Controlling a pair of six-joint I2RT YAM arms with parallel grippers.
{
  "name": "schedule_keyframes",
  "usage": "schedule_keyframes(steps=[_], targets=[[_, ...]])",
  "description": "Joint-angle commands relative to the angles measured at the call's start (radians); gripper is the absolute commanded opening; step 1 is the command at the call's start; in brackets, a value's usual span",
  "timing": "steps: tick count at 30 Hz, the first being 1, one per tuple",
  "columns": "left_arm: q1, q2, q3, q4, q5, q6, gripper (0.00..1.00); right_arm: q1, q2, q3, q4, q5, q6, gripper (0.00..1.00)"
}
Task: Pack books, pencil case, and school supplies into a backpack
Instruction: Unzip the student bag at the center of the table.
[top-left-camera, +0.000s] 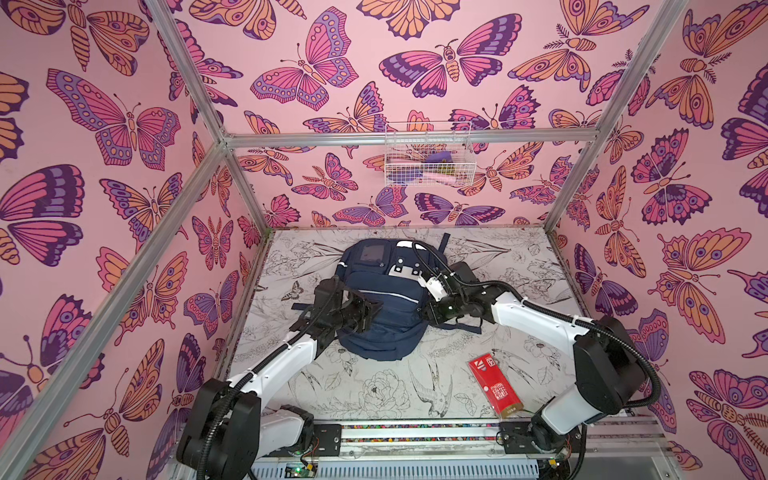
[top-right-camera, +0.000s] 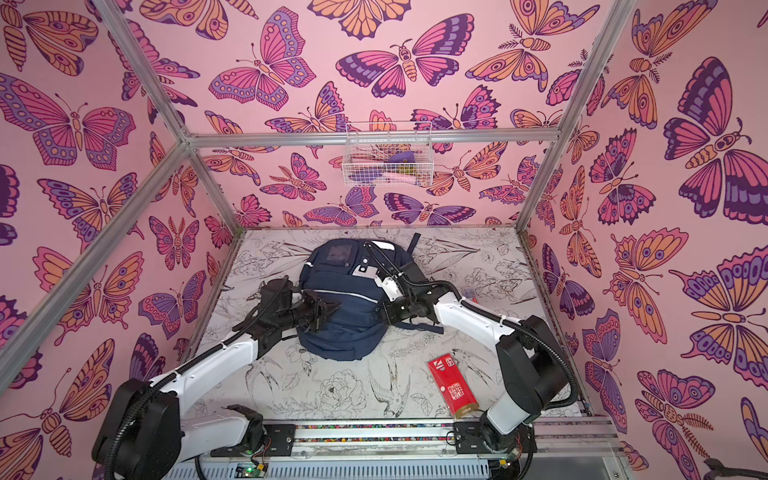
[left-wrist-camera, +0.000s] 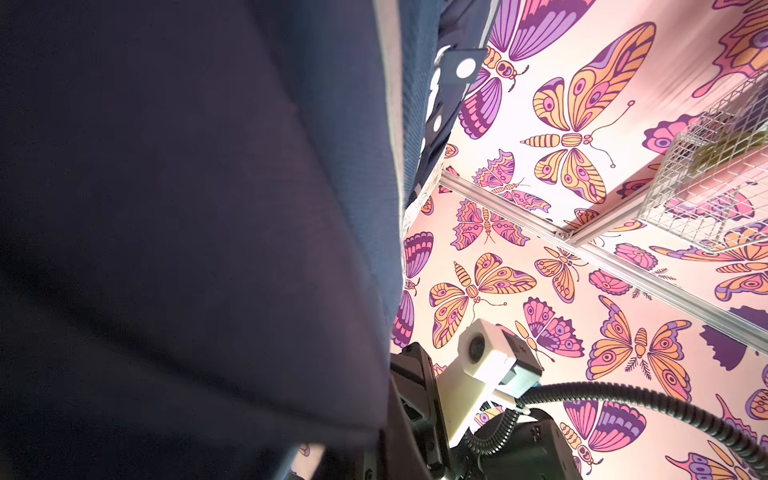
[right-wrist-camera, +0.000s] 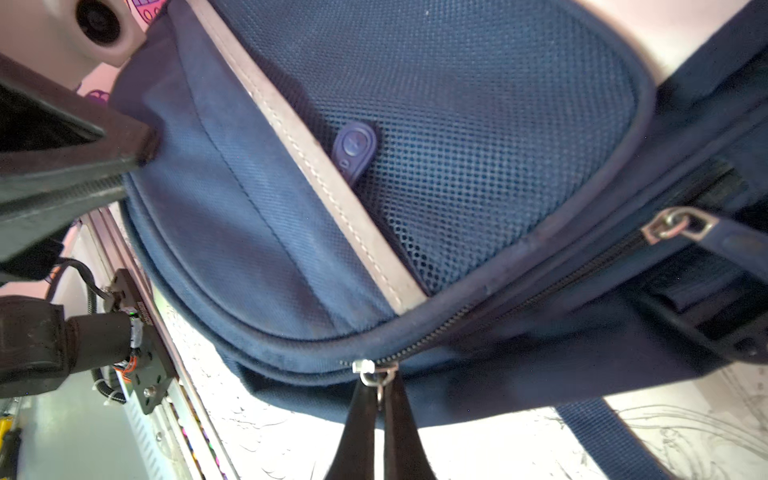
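The navy backpack (top-left-camera: 386, 291) (top-right-camera: 345, 316) lies flat in the middle of the table, in both top views. My left gripper (top-left-camera: 371, 312) (top-right-camera: 330, 309) is at its left side, shut on the backpack's fabric, which fills the left half of the left wrist view (left-wrist-camera: 187, 228). One of its fingers (right-wrist-camera: 124, 141) presses into the pack's edge. My right gripper (right-wrist-camera: 378, 384) (top-left-camera: 428, 311) is at the pack's right side, shut on the metal zipper pull (right-wrist-camera: 376, 374) of a closed zip. No books or pencil case show. Whether any school supplies show I cannot tell.
A red flat box (top-left-camera: 494, 384) (top-right-camera: 453, 384) lies on the table at the front right, near the right arm's base. A white wire basket (top-left-camera: 428, 158) (top-right-camera: 388, 156) hangs on the back wall. A loose strap (top-left-camera: 457, 328) trails from the pack's right side. A second zip slider (right-wrist-camera: 673, 224) shows.
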Motion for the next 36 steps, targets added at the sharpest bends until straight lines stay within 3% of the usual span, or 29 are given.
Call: schedule_keyframes(steps=[1, 7, 18, 20, 21, 24, 27, 30, 36], targets=[[0.004, -0.024, 0.005, 0.014, -0.004, 0.004, 0.00, 0.091, -0.012, -0.010, -0.033, -0.044, 0.066, 0.00], [-0.016, -0.007, 0.013, 0.020, -0.011, 0.015, 0.00, 0.218, 0.065, 0.104, -0.070, 0.010, 0.137, 0.00], [-0.057, -0.033, -0.042, 0.014, -0.054, 0.059, 0.01, 0.246, 0.167, 0.256, 0.011, 0.018, 0.340, 0.00], [-0.012, -0.051, -0.056, -0.008, -0.050, 0.070, 0.33, 0.241, 0.153, 0.242, 0.001, 0.013, 0.374, 0.00], [0.016, -0.065, -0.058, -0.038, -0.048, 0.085, 0.45, 0.238, 0.143, 0.233, -0.008, 0.014, 0.384, 0.00], [0.135, -0.112, -0.020, -0.244, -0.067, 0.188, 0.63, 0.237, 0.099, 0.203, -0.055, 0.028, 0.391, 0.00], [0.236, -0.129, 0.033, -0.402, -0.089, 0.308, 0.70, 0.230, 0.086, 0.187, -0.098, 0.020, 0.395, 0.00], [0.289, -0.093, 0.069, -0.453, -0.074, 0.369, 0.72, 0.225, 0.091, 0.187, -0.121, 0.008, 0.400, 0.00], [0.299, 0.031, 0.130, -0.397, -0.019, 0.411, 0.63, 0.225, 0.106, 0.211, -0.134, -0.025, 0.403, 0.00]])
